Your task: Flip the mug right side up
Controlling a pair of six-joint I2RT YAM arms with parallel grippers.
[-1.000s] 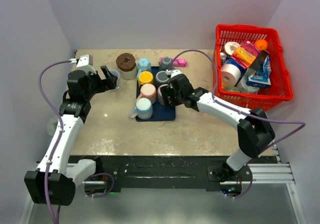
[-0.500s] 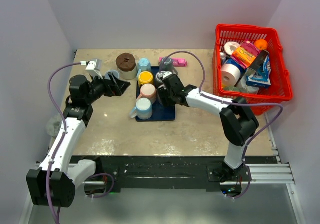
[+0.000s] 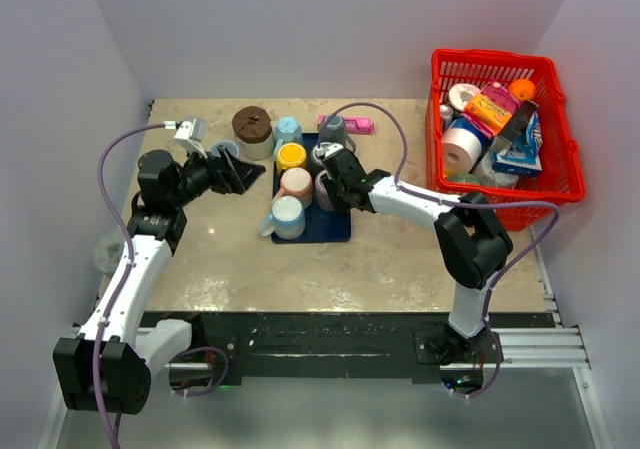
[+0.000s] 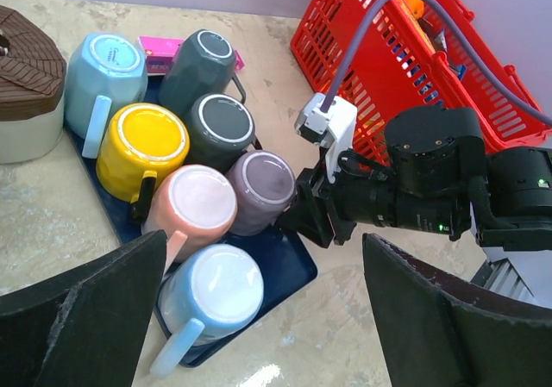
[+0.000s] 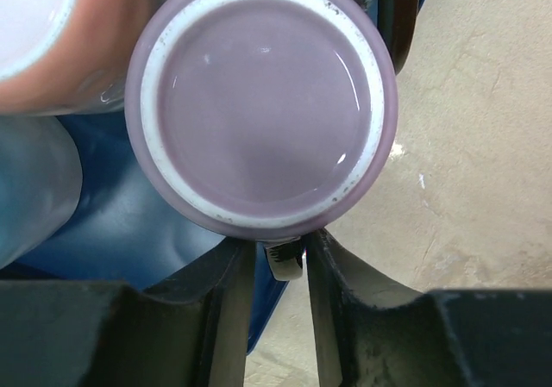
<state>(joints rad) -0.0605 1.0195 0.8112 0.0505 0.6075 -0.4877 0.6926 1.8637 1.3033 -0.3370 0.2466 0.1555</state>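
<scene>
A purple mug [image 3: 324, 186] [image 4: 263, 189] stands upside down, base up [image 5: 259, 102], at the right edge of a dark blue tray [image 3: 338, 231] [image 4: 291, 265]. My right gripper [image 3: 336, 191] [image 4: 304, 219] [image 5: 280, 251] comes in from the right. Its two fingers sit tight on either side of the mug's handle [image 5: 285, 262], which points toward the camera. My left gripper [image 3: 248, 174] [image 4: 263, 249] hovers left of the tray, wide open with nothing between its fingers, looking across the mugs.
Several other upturned mugs crowd the tray: blue [image 3: 288, 216], pink [image 3: 296, 183], yellow [image 3: 291, 156], dark grey [image 3: 322, 156]. A brown-lidded jar [image 3: 252, 129] stands behind the left gripper. A red basket [image 3: 565, 191] full of items sits at the right.
My right gripper moved down at the purple mug and its fingers closed in on the handle. The left arm swung right toward the tray, then held still.
</scene>
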